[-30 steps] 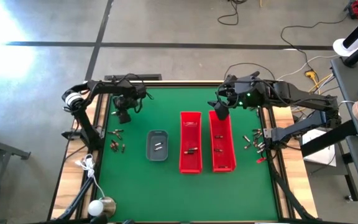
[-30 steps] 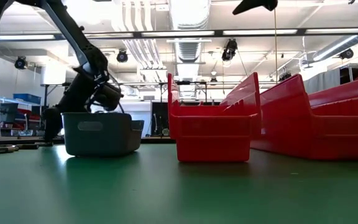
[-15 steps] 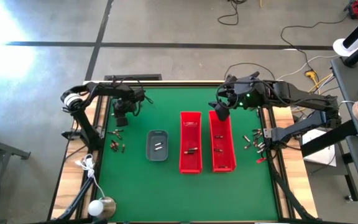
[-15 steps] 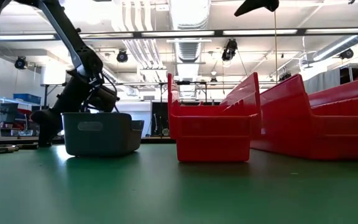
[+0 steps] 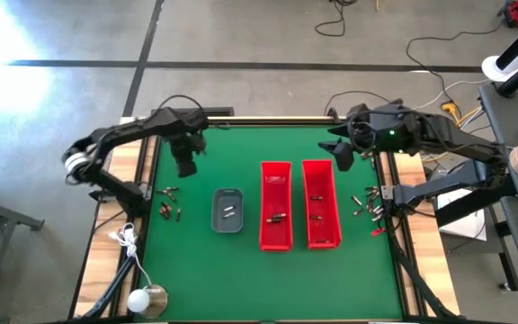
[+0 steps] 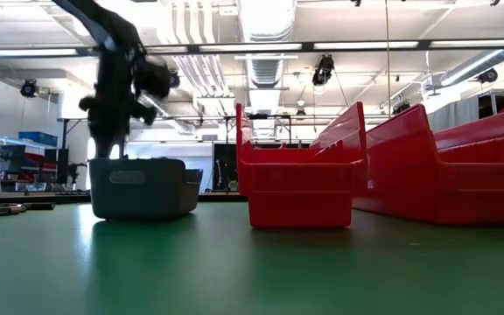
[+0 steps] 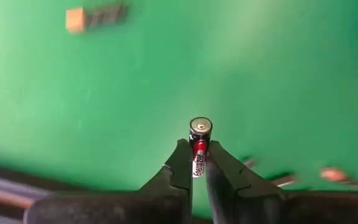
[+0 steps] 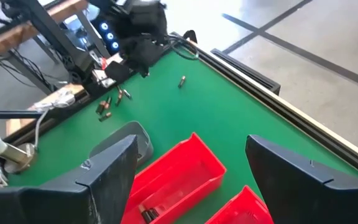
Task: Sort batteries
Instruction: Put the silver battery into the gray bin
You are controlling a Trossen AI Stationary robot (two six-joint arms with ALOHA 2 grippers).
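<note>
Battery [image 7: 199,144]: clamped between the left gripper [image 7: 197,163] fingers, jaws nearly closed on its body. Long axis runs straight out along the fingers; silvery end cap faces toward the wrist, red-and-dark label seated in the grip. Held clear above the green mat [image 5: 241,270], near the far-left part of the table.

Left gripper seen from overhead [image 5: 186,166]: above the mat beyond the grey tray [image 5: 228,211], well apart from it. Vs. 1 s ago: jaws were partly open, now clenched; gripper has lifted, arm swung outward to the left.

Loose batteries [image 5: 171,210] lie at the left edge of the mat; another cluster [image 5: 364,203] at the right edge. Tray holds two; both red bins [image 5: 275,205] hold a few.

Right gripper [image 5: 343,155]: jaws spread wide, holding nothing, over the far-right corner beside the right bin [image 5: 321,202]. Vs. earlier: moved off the bin's far end, toward the right edge.
</note>
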